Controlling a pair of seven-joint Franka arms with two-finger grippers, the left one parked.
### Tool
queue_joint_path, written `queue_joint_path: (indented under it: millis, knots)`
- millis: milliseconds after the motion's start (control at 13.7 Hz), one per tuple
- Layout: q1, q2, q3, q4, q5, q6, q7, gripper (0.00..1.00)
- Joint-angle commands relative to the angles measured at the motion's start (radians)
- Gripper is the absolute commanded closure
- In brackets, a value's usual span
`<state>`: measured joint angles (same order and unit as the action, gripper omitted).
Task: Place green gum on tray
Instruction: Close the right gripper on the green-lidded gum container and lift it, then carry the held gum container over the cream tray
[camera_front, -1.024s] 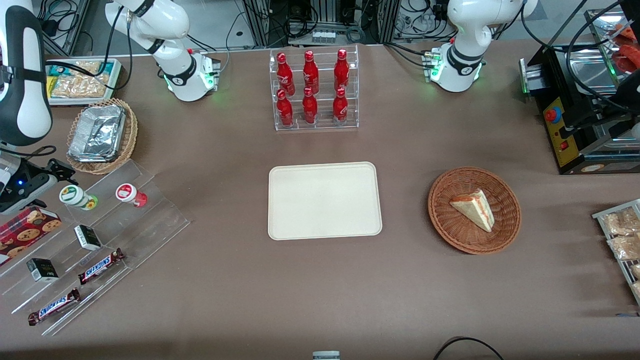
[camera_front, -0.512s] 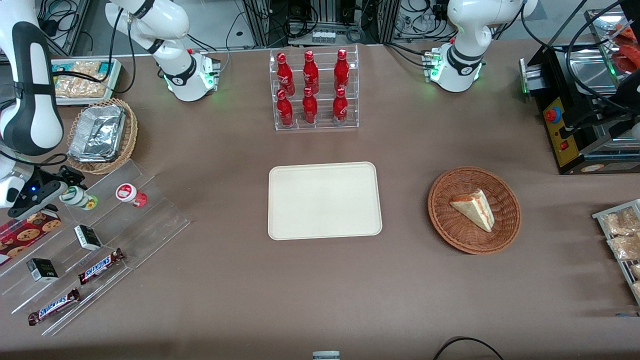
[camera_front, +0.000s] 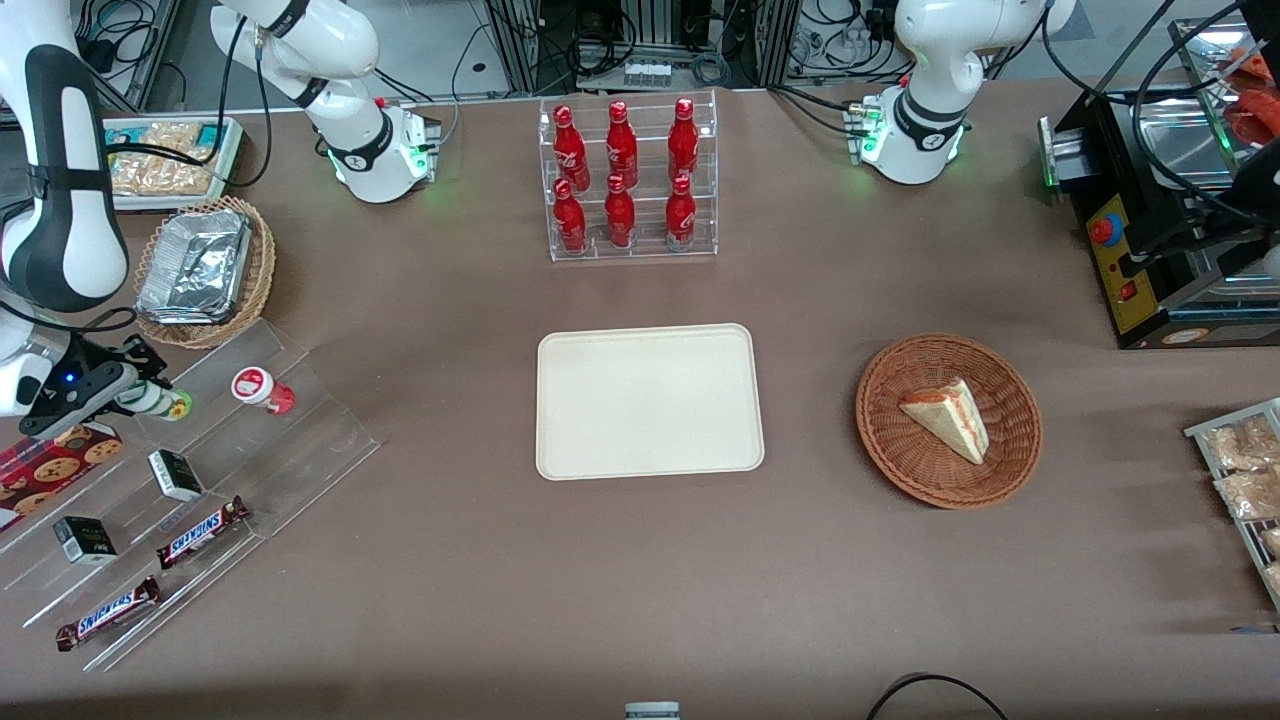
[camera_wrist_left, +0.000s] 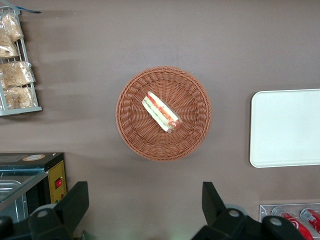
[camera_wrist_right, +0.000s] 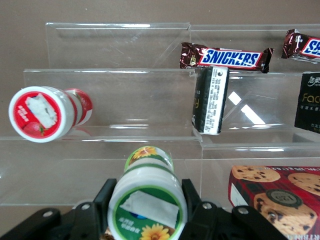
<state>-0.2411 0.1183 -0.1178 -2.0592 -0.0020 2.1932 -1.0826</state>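
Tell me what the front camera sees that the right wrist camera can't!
Only the front view shows the tray, the cola bottles and the sandwich basket. Only the right wrist view shows the green gum's lid close up, with the tool fingers on both sides of it. Both show the green gum, the red gum, the Snickers and the cookie box.

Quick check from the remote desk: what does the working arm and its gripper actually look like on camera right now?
The right arm is glossy white with black bands and a black cable looped beside it, a blue light glowing near the wrist. Its gripper is matte black with blocky fingers and visible screw heads, at the green gum on the clear acrylic display stand.
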Motion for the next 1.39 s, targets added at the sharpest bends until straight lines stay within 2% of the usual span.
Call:
queue_joint_path:
  millis: [0,293,585,951,1317]
  knots:
    - [0.002,-0.031,0.01,0.042,0.025,-0.091,-0.013,1.0]
    - [0.063,-0.031,0.015,0.108,0.025,-0.188,0.082,1.0]
    - [0.173,-0.034,0.013,0.146,0.025,-0.299,0.252,1.0]
    - [0.379,-0.037,0.015,0.146,0.027,-0.349,0.631,1.0]
    - [0.626,0.004,0.015,0.146,0.065,-0.279,1.077,1.0]
